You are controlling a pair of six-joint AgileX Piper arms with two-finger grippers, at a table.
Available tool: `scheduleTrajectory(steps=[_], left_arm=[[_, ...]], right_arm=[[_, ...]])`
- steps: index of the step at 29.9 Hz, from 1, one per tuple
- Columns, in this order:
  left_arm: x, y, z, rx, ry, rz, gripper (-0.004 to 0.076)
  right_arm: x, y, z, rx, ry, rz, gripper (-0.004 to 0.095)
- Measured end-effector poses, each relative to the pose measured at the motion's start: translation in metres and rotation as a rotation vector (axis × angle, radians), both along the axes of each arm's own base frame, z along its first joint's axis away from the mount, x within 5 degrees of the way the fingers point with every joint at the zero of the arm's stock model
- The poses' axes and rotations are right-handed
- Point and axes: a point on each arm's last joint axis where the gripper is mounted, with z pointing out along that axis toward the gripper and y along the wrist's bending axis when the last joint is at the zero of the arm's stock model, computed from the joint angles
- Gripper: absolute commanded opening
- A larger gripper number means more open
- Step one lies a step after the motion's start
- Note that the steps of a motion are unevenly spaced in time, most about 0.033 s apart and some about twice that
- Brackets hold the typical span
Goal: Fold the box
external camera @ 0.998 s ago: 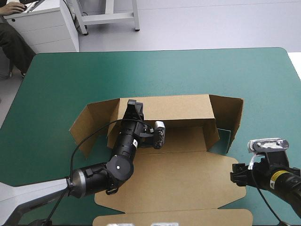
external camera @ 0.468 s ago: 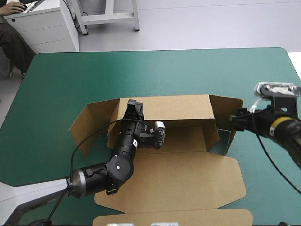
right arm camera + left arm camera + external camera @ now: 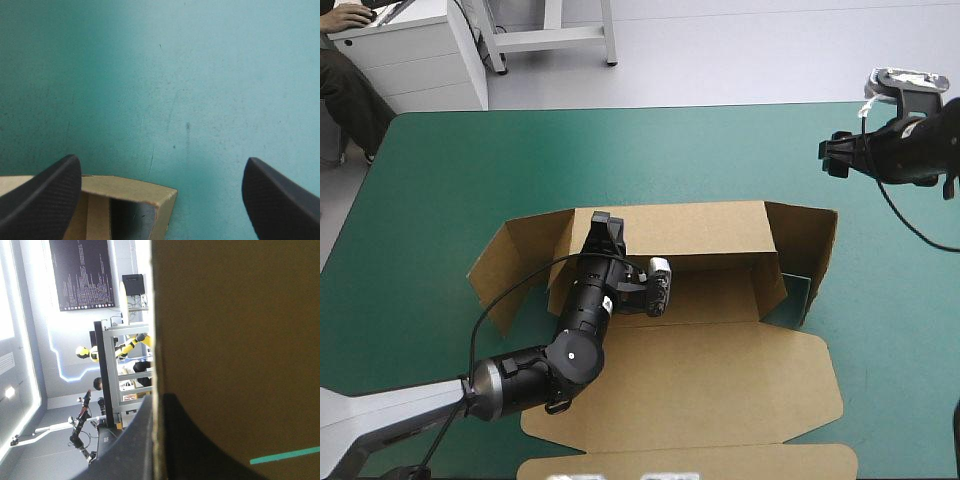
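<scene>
The brown box (image 3: pixel 720 228) lies mid-table with its long far wall raised and its lid (image 3: pixel 700 385) flat toward the near edge. The end flaps (image 3: pixel 810 250) stand angled at both ends. My left gripper (image 3: pixel 605 222) is shut on the left part of the far wall. In the left wrist view the box (image 3: pixel 240 340) fills one side, and its edge runs down between the black fingers of the left gripper (image 3: pixel 157 405). My right gripper (image 3: pixel 835 155) hangs open above the table's far right corner, apart from the box. The right wrist view shows the right gripper (image 3: pixel 161 161) over a box corner (image 3: pixel 125 192).
Teal-green cover (image 3: pixel 620 150) stretches from the box to the far edge. The table's right edge (image 3: pixel 945 180) lies under the right arm. The left arm lies across the lid's left part.
The right gripper has swung from the near right, beside the lid, away to the far right corner, rising. The left gripper and the box have not moved.
</scene>
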Motion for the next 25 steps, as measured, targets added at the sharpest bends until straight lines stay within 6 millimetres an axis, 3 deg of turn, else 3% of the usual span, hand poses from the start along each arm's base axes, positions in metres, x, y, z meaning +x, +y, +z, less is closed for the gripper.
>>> scheduleTrajectory(steps=[4,11,19,25], left_arm=[[0.000,0.000,0.000,0.000,0.000,0.000,-0.0010],[0.000,0.000,0.000,0.001,0.000,0.000,-0.0010],[0.000,0.000,0.000,0.004,-0.003,0.004,-0.0010],[0.000,0.001,0.000,0.002,-0.002,0.006,-0.0010]], right_arm=[[0.041,-0.006,-0.023,0.022,0.070,0.027,0.0792],[0.075,-0.006,-0.066,0.030,0.178,0.073,0.0791],[0.061,-0.005,-0.108,0.009,0.317,0.143,0.0791],[0.034,-0.004,-0.103,-0.002,0.319,0.166,0.0791]])
